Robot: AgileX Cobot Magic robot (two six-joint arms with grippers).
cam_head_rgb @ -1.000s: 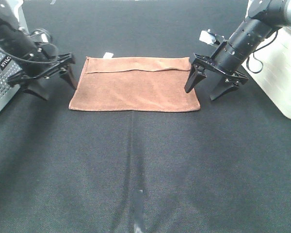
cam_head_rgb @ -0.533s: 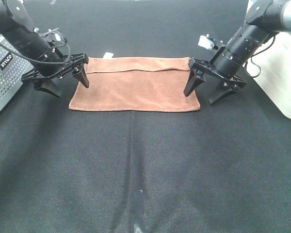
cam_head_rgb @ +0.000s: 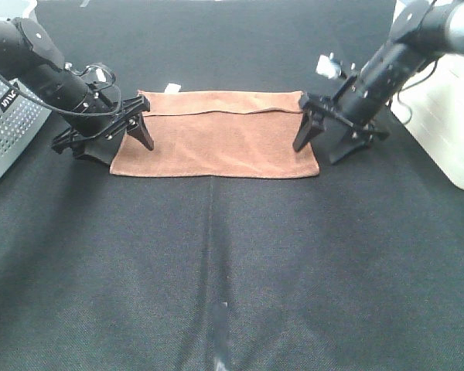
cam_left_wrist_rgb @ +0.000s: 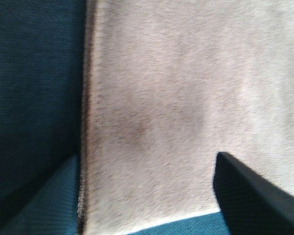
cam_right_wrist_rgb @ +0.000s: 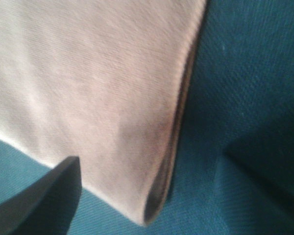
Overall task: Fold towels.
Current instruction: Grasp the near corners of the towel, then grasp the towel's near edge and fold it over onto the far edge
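The reddish-brown towel (cam_head_rgb: pixel 216 143) lies flat on the black table cloth, folded in half, with a small white tag (cam_head_rgb: pixel 171 87) at its far left corner. My left gripper (cam_head_rgb: pixel 110 144) is open and low over the towel's left short edge. One finger (cam_head_rgb: pixel 145 135) is over the cloth and the other is off it. My right gripper (cam_head_rgb: pixel 319 147) is open and straddles the right short edge in the same way. The left wrist view shows the towel (cam_left_wrist_rgb: pixel 161 107) and both fingers (cam_left_wrist_rgb: pixel 250 196). The right wrist view shows the towel's short edge (cam_right_wrist_rgb: pixel 171 147) and both fingers (cam_right_wrist_rgb: pixel 44 196).
A grey perforated box (cam_head_rgb: pixel 4 124) stands at the left edge and a white box (cam_head_rgb: pixel 448 116) at the right edge. A pale strip (cam_head_rgb: pixel 220 340) lies on the black cloth (cam_head_rgb: pixel 216 255) near the front.
My left gripper has moved right and down to the towel's left edge. My right gripper has dropped slightly at the right edge. The towel has not moved.
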